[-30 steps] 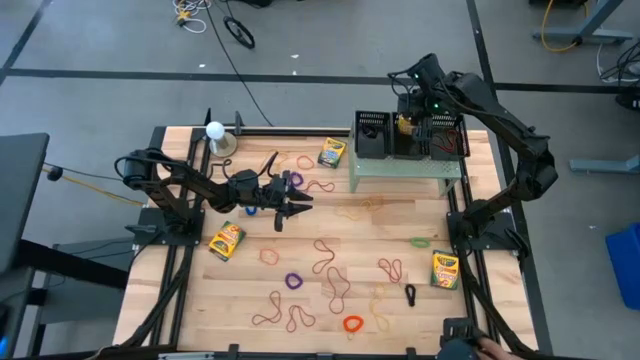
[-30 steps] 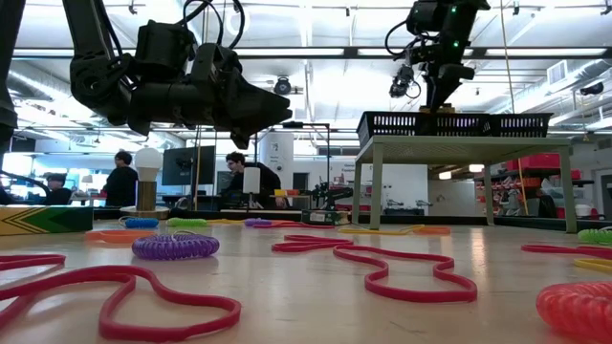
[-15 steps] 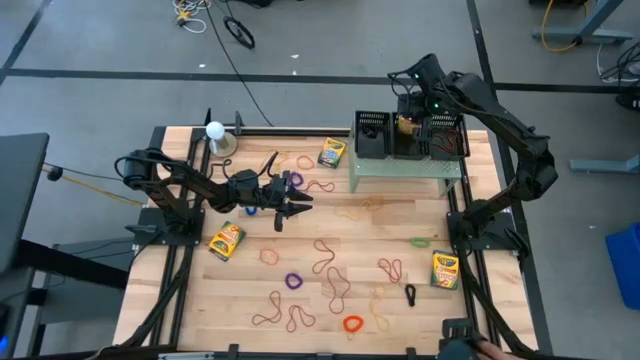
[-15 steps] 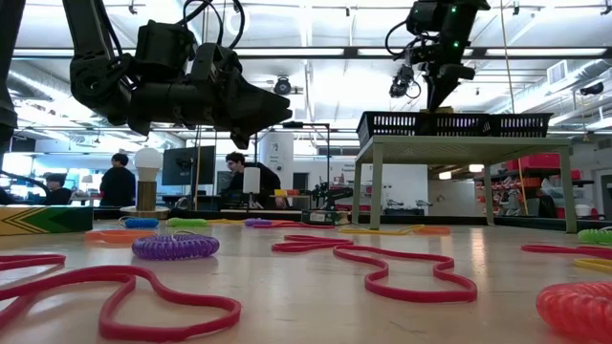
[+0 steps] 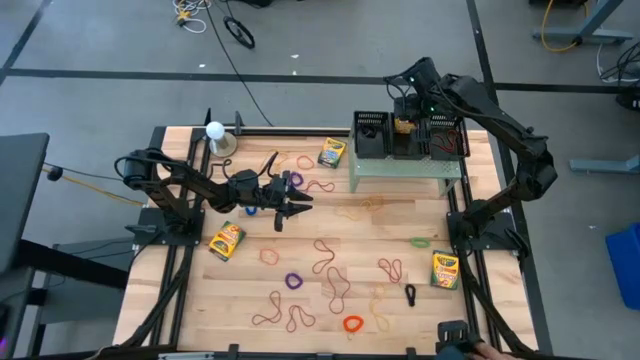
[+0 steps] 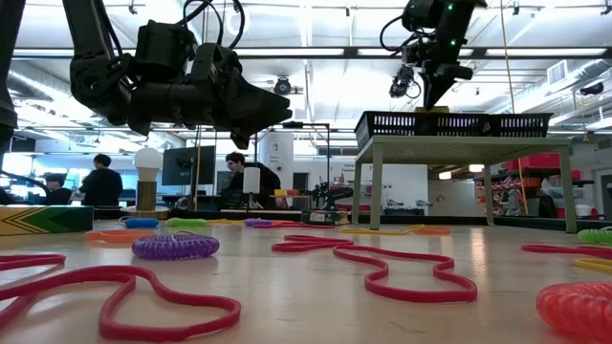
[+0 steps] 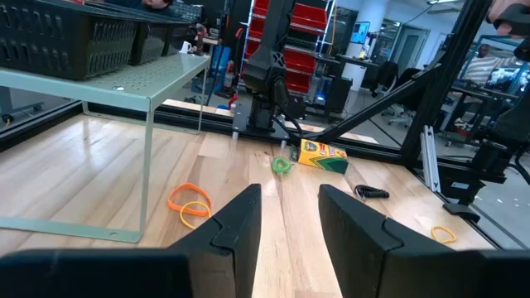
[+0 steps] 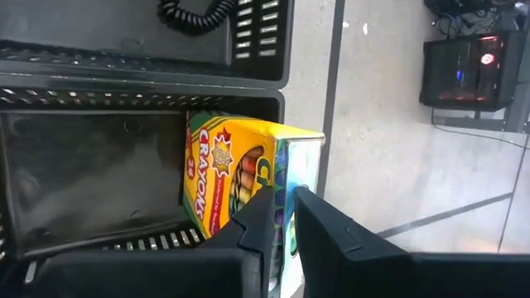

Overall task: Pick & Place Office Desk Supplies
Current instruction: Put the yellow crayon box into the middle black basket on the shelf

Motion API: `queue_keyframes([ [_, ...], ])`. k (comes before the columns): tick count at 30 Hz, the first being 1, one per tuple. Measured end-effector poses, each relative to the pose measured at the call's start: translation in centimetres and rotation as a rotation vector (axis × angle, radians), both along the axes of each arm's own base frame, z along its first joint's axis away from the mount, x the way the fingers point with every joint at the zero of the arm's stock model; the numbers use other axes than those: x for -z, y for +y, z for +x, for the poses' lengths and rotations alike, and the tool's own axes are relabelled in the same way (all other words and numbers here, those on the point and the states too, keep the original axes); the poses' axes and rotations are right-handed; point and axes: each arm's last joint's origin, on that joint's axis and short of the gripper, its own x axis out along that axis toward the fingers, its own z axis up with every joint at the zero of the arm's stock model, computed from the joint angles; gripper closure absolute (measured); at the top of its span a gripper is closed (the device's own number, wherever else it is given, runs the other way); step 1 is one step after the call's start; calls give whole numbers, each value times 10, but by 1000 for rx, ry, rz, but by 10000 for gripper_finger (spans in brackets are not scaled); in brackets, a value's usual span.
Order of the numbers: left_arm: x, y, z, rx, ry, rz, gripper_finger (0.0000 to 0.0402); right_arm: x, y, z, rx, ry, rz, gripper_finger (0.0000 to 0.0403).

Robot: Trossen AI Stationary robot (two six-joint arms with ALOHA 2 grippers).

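Upper right, bin: right gripper [image 8: 284, 217] hovering over crayon box [image 8: 240, 194], jaws nearly closed, gripping nothing.
Left gripper [image 7: 288, 217]: idling parted mid-left.

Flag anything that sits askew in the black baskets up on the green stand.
The crayon box in the middle black basket looks tilted, leaning against the basket's wall rather than lying flat. The right gripper hangs just above it, fingers nearly together.
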Motion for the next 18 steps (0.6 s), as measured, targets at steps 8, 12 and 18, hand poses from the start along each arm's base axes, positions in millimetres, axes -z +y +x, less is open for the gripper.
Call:
queue_keyframes([
  [8,0,-5,1,18,0,4,272,1,2,-1,25,-3,17,338],
  [12,0,-6,1,19,0,4,272,1,3,-1,32,-4,25,309],
  [18,0,-6,1,19,0,4,272,1,3,-1,63,-33,43,267],
])
